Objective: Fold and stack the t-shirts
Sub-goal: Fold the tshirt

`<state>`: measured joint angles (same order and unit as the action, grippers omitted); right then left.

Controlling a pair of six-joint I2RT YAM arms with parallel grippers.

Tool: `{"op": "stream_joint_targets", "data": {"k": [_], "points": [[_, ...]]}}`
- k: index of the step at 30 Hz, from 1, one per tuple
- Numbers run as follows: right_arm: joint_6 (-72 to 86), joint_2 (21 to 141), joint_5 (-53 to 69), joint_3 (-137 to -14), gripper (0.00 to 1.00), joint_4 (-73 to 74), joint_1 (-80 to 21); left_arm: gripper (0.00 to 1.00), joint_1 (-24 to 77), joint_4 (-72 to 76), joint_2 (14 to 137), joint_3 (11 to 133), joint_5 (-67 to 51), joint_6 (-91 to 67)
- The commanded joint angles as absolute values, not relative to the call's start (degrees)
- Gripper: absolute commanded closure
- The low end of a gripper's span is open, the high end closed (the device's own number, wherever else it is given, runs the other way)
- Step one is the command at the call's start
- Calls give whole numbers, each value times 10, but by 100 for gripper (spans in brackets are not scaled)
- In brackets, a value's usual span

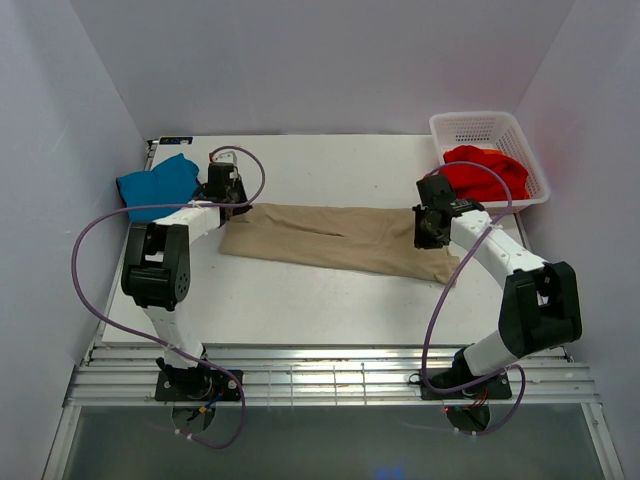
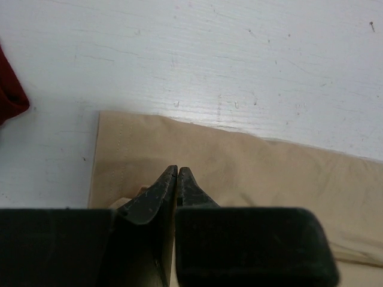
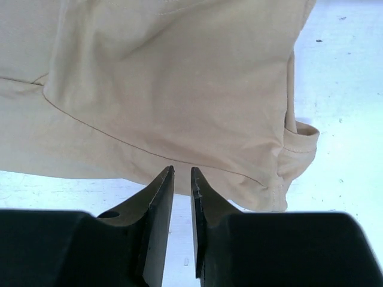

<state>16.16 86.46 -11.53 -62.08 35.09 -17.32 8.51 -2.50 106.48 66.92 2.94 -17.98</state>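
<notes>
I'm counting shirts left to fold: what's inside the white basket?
A bunched bright red t-shirt lies in the white basket; whatever lies beneath it is covered.

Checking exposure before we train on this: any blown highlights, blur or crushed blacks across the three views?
Top view: even soft light, only faint shadows on the table, tan t-shirt sharp. Left wrist: table bright but its scratches still read; left gripper near black, detail lost. Right wrist: table washed out bluish-white, shirt seams crisp, right gripper crushed dark.

Left claw (image 2: 178, 170) tips almost meet over tan shirt (image 2: 269, 173); grip unclear.
</notes>
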Motion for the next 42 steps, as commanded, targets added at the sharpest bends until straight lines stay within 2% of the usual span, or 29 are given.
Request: {"op": "stream_joint_targets", "data": {"k": [1, 5, 7, 12, 19, 26, 32, 37, 42], "points": [[171, 865, -148, -603, 77, 381, -174, 85, 91, -32, 1068, 673, 25, -171], [177, 883, -146, -571, 89, 375, -174, 86, 91, -65, 1082, 668, 49, -171], [181, 896, -135, -556, 92, 367, -174, 88, 90, -84, 1085, 657, 68, -175], [183, 931, -122, -544, 92, 347, -174, 91, 90, -154, 1078, 642, 119, -200], [164, 1020, -116, -590, 92, 336, -174, 94, 91, -235, 1036, 606, 170, -210], [135, 1159, -129, -730, 92, 349, -172, 96, 97, -306, 968, 552, 135, -238], [127, 1274, -121, -923, 92, 394, -163, 99, 125, -363, 920, 535, 106, -274], [133, 1331, -107, -1067, 92, 410, -149, 99, 168, -395, 904, 527, 83, -300], [144, 1374, -69, -1150, 92, 407, -142, 99, 230, -426, 889, 512, 69, -330]]}}
